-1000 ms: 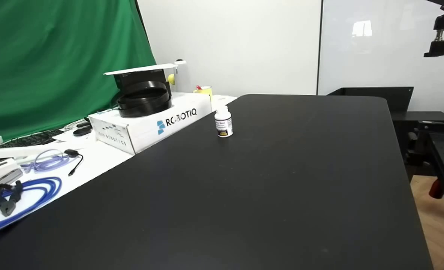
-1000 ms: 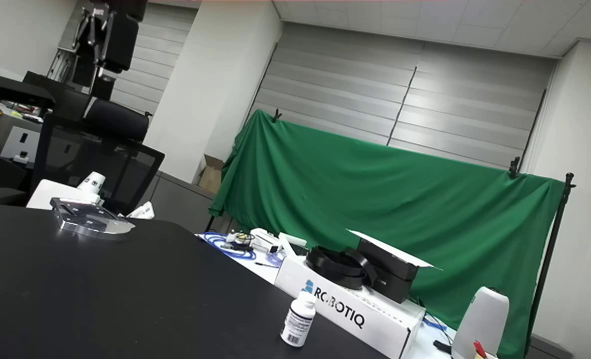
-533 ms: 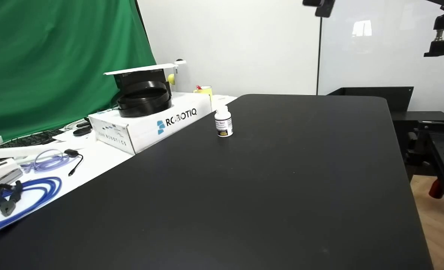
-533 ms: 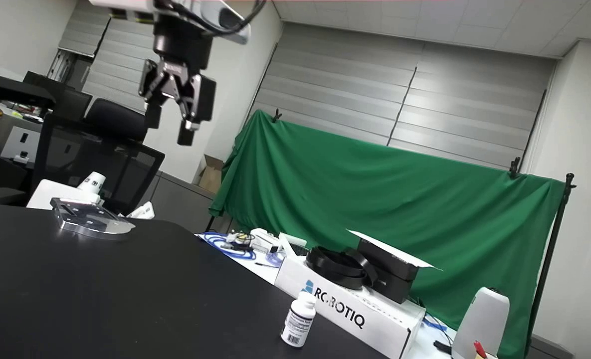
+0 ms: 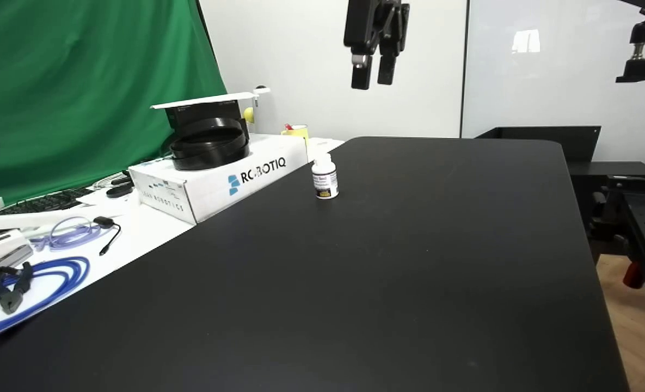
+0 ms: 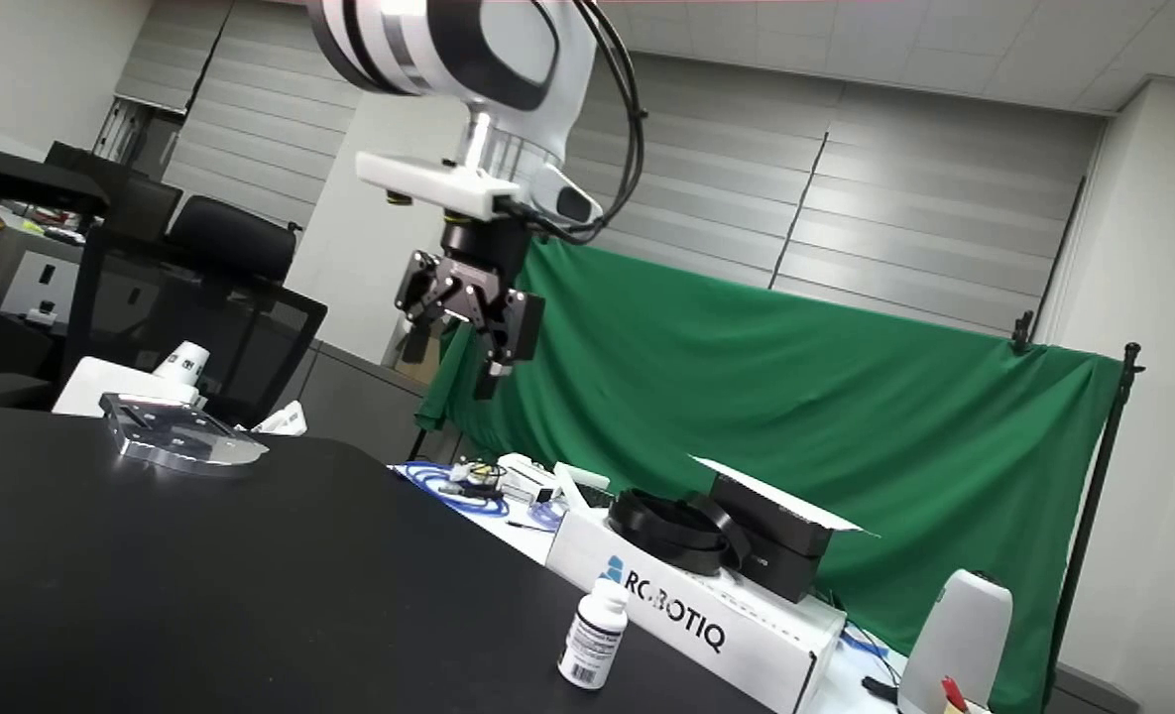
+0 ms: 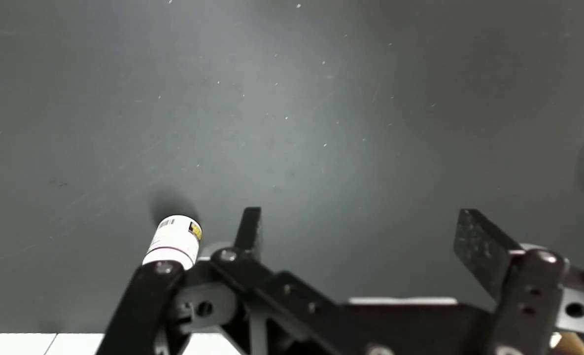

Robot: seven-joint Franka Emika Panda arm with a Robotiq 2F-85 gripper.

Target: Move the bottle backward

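The bottle, small and white with a white cap and a label, stands upright on the black table. It shows in both exterior views (image 5: 325, 178) (image 6: 592, 643). In the wrist view the bottle (image 7: 174, 239) is at lower left, its cap end partly hidden behind the gripper's left linkage. My gripper (image 5: 373, 81) hangs high above the table, apart from the bottle. It also shows in an exterior view (image 6: 451, 369). In the wrist view the gripper (image 7: 360, 217) is wide open with nothing between its fingers (image 7: 481, 244); the bottle lies outside the left finger.
A white Robotiq box (image 5: 235, 174) with black rings (image 5: 210, 144) on it stands beside the table's edge, close to the bottle. A clear plate (image 6: 185, 436) lies on the table. A white side table with cables (image 5: 66, 277) adjoins the black table (image 5: 382, 283).
My arm has come down into view and moved toward the bottle's side of the table; the gripper is lower and nearer the bottle. The bottle has not moved.
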